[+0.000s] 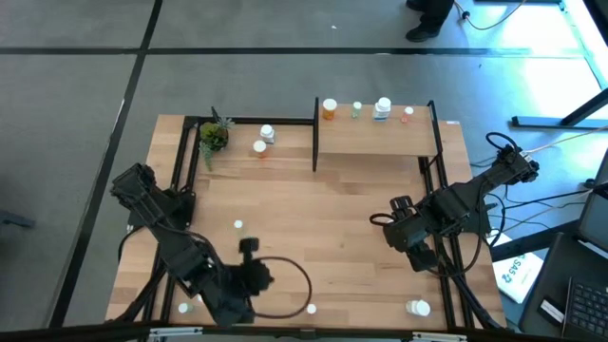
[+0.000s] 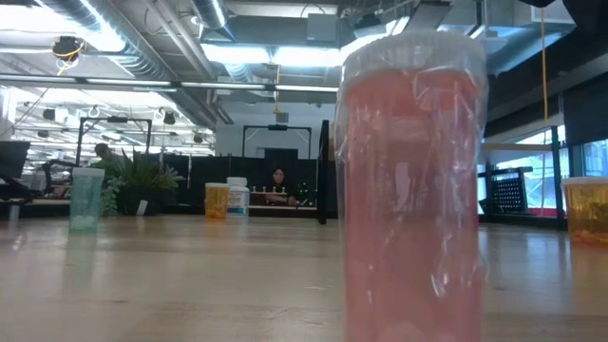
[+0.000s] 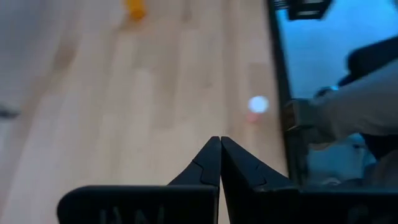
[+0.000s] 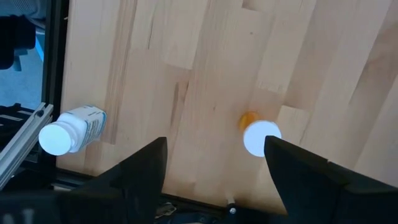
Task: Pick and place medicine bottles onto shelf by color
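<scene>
Tiny white-capped orange bottle (image 4: 260, 135), upright

shelf (image 1: 375, 141): raised light-wood board, far table edge | on it: orange bottle (image 1: 329, 109), green bottle (image 1: 357, 110), white bottle (image 1: 382, 107), pinkish bottle (image 1: 408, 113), upright | others scattered on table
</scene>
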`<control>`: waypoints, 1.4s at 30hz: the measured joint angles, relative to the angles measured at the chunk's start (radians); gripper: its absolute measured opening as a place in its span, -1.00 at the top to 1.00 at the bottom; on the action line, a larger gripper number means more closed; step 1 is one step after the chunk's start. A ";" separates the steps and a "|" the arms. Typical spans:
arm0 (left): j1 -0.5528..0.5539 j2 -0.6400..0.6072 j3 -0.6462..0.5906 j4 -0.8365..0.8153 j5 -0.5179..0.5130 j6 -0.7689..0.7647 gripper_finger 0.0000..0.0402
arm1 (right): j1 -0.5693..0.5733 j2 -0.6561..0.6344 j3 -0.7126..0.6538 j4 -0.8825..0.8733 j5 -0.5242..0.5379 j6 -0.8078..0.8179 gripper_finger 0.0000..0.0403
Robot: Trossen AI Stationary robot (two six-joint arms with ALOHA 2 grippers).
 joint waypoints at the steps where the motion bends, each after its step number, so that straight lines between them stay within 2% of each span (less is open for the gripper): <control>1: 0.000 0.000 -0.017 0.044 0.014 0.035 1.00 | 0.000 0.000 0.000 0.000 0.000 0.000 -0.34; 7: 0.049 -0.002 -0.079 0.130 0.086 0.144 1.00 | 0.000 0.000 0.000 0.003 0.000 0.002 -0.34; 12: 0.096 -0.069 -0.154 0.221 0.140 0.256 1.00 | 0.000 0.000 0.000 0.015 0.005 0.030 -0.34; 16: 0.117 -0.190 -0.301 0.396 0.143 0.341 1.00 | 0.000 0.000 0.000 0.015 0.043 0.052 -0.34; 22: 0.137 -0.387 -0.604 0.724 0.143 0.352 1.00 | 0.000 0.000 0.000 0.015 0.050 0.050 -0.34; 26: 0.137 -0.455 -0.711 0.823 0.140 0.354 1.00 | 0.000 0.000 0.000 0.015 0.050 0.046 -0.34; 29: 0.138 -0.461 -0.745 0.824 0.125 0.355 1.00 | 0.000 0.000 0.000 0.015 0.053 0.020 -0.34; 42: 0.153 -0.462 -0.751 0.815 0.076 0.453 1.00 | 0.000 0.000 0.000 0.015 0.075 0.001 -0.34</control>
